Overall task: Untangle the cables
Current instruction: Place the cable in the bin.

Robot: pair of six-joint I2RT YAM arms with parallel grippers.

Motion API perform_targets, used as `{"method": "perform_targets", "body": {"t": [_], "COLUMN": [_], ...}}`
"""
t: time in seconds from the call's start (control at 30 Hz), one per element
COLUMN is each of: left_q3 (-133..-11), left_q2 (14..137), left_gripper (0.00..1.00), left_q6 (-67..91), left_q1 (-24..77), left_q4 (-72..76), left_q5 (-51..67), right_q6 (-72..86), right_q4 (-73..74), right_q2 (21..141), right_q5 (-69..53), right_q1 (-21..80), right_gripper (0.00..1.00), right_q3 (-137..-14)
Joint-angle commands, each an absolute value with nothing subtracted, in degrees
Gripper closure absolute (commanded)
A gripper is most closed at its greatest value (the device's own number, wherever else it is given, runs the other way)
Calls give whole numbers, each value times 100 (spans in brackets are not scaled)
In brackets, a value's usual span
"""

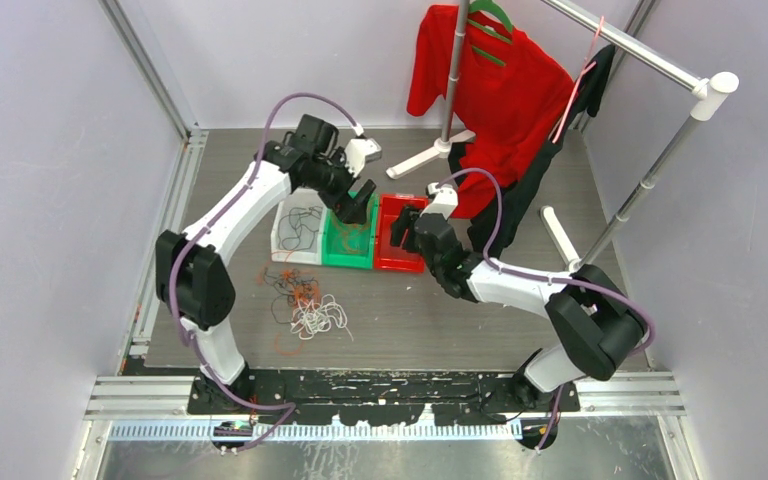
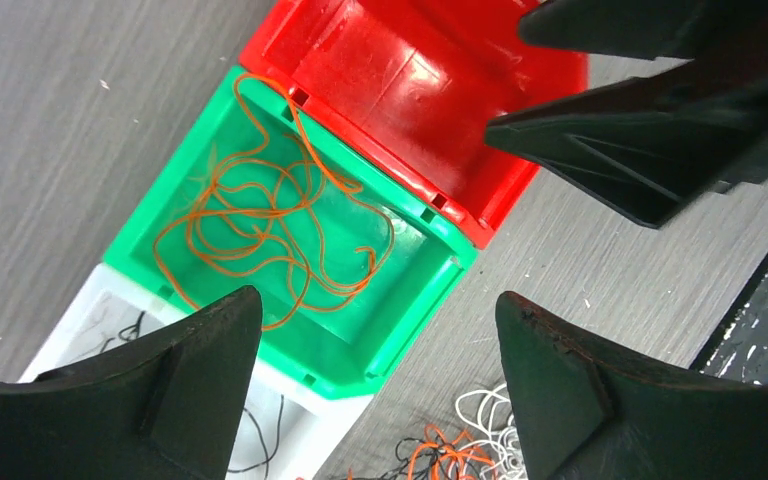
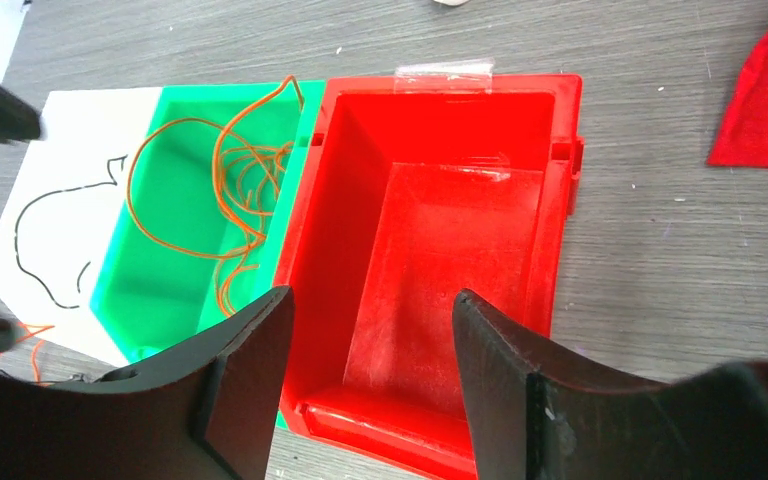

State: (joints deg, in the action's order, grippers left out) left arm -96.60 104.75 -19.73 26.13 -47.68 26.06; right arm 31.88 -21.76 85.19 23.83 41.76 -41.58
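Observation:
A tangle of orange, black and white cables (image 1: 305,300) lies on the grey table, in front of three bins side by side. The white bin (image 1: 278,235) holds black cable (image 3: 40,230). The green bin (image 1: 348,262) holds a loose orange cable (image 2: 260,215). The red bin (image 1: 397,265) shows nothing inside. My left gripper (image 2: 377,300) hangs open over the green bin's far part with nothing between its fingers. My right gripper (image 3: 370,300) stands open above the red bin's middle, holding nothing. Part of the tangle (image 2: 460,450) shows at the bottom of the left wrist view.
A clothes rack stands at the back right with a red shirt (image 1: 500,90) and a black garment hanging low behind the red bin. Its white base legs (image 1: 430,155) (image 1: 560,235) lie on the table. Walls close in on both sides.

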Motion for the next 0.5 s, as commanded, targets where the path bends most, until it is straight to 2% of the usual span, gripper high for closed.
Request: {"method": "perform_targets", "body": {"t": [0.0, 0.17, 0.27, 0.47], "left_q3": [-9906, -10176, -9826, -8520], "left_q2": [9924, 9786, 9526, 8877], "left_gripper": [13, 15, 17, 34], "left_q6": [-1972, -1860, -1902, -1910], "left_q1": [2459, 1990, 1456, 415], "left_q4": [-4991, -5421, -5584, -5107], "left_q5": [2687, 2610, 2556, 2339], "right_q6": [3234, 3129, 2935, 2536], "right_q4": [-2163, -2186, -2264, -2128], "right_q2": [8508, 8778, 9132, 9901], "right_q5": [2492, 2585, 2480, 2347], "right_q1": [4196, 4192, 4200, 4197], "right_gripper": [35, 34, 32, 34], "right_q3": [-4393, -4802, -5229, -6060]}}
